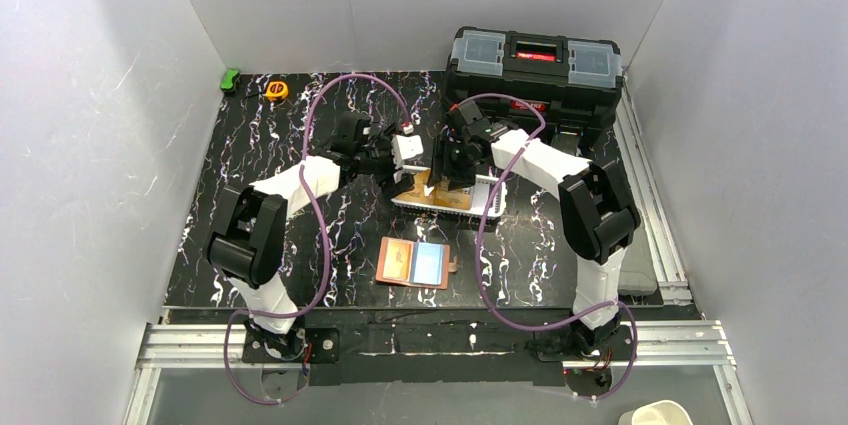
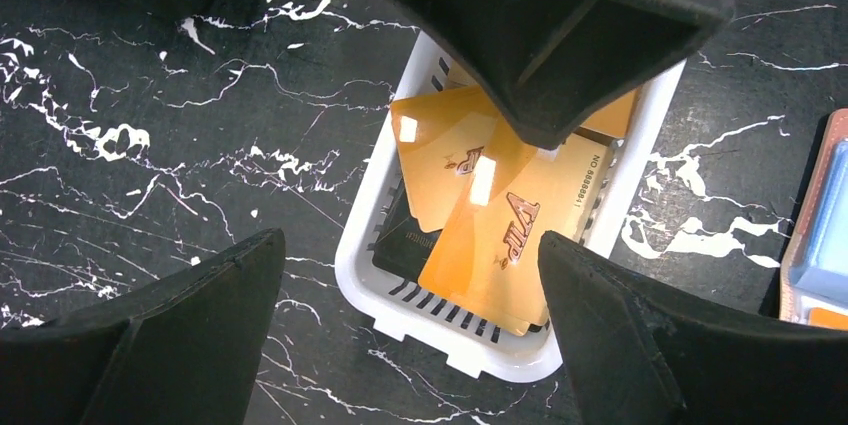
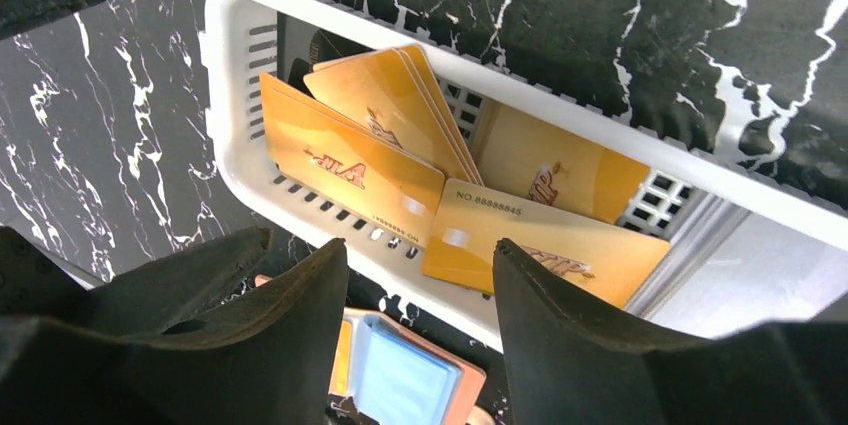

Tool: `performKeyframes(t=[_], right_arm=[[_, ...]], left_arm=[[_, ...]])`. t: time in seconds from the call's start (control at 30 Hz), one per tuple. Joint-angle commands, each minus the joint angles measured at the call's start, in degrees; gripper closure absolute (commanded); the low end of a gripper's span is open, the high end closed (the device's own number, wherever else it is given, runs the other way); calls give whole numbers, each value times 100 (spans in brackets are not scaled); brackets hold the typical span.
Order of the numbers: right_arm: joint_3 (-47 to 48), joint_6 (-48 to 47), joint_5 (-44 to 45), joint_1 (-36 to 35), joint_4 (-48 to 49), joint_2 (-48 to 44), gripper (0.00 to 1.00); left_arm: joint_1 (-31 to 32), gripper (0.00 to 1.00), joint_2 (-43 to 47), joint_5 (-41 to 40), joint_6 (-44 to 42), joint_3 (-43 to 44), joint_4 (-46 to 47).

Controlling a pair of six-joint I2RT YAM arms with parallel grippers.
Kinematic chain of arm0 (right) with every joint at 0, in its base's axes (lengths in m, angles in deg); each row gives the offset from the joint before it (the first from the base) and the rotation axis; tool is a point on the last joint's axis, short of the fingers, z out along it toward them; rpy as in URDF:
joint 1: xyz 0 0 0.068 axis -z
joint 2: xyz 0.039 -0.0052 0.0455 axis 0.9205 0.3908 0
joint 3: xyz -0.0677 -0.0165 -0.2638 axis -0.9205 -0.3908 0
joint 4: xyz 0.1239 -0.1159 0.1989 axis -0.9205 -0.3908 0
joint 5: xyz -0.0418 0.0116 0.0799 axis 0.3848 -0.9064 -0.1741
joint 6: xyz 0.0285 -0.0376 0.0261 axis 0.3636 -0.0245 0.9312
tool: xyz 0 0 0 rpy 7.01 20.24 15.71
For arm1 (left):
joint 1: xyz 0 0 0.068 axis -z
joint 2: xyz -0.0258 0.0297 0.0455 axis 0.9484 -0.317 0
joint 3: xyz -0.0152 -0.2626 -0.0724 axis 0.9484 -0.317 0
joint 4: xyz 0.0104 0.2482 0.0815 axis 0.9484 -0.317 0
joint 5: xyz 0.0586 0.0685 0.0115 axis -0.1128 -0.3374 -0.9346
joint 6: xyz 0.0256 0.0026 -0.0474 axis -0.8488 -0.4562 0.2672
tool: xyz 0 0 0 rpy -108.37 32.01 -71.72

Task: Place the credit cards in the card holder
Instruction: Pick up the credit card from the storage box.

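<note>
Loosely fanned, glossy orange credit cards (image 3: 350,160) fill the white basket (image 3: 225,5); left hand (image 2: 408,245) wide, right hand (image 3: 420,245) half-open, empty.

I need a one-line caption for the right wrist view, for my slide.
The right gripper, jaws apart, hangs over orange cards in a white basket; the card holder lies beside it.

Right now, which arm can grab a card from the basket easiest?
Probably right: the right gripper hangs over the orange cards in the white basket, jaws open. The left gripper sits at the basket's end.
</note>
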Motion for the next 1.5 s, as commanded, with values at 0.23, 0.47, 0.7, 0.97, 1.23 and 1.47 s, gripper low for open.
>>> performKeyframes(t=[0.23, 0.47, 0.7, 0.97, 1.23, 1.47], right_arm=[[-484, 67, 1248, 303, -957, -907, 34], [-626, 399, 2164, 295, -1517, -941, 22], [-536, 459, 2293, 286, -1677, -745, 16], [-651, 563, 2229, 254, -1368, -773, 15], [-758, 548, 2140, 220, -1056, -1003, 22], [-618, 760, 2307, 207, -1352, -576, 17]], left_arm=[[69, 4, -142, 681, -234, 629, -75], [296, 4, -711, 568, -14, 1341, -127], [297, 4, -674, 441, 28, 1437, -585], [297, 5, -632, 304, 243, 1430, -565], [297, 7, -653, 358, 348, 1378, -420], [308, 8, -685, 375, 420, 1387, -336]])
